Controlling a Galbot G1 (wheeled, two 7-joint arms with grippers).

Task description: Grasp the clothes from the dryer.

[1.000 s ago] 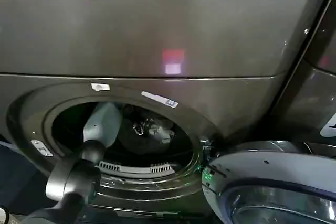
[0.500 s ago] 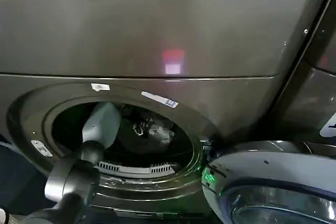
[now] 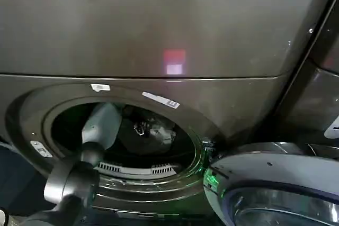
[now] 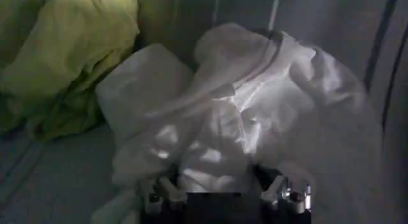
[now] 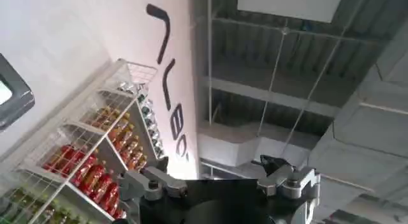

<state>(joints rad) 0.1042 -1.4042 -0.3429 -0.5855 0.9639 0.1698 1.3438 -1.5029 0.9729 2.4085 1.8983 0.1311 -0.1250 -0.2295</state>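
My left end effector (image 4: 223, 192) inside dryer (image 3: 159, 35) drum, fingers spread, straddling whitish garment (image 4: 242, 117); nothing gripped. Yellow-green garment (image 4: 70, 53) just beside. Fabric likely light, limp, slack: pinch raised central fold. Right end effector (image 5: 220, 184) parked outside, open.

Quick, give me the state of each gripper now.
Left gripper: open, inside the dryer, fingers on either side of the white garment, not yet closed on it.
Right gripper: open, holding nothing, pointed up at the ceiling.
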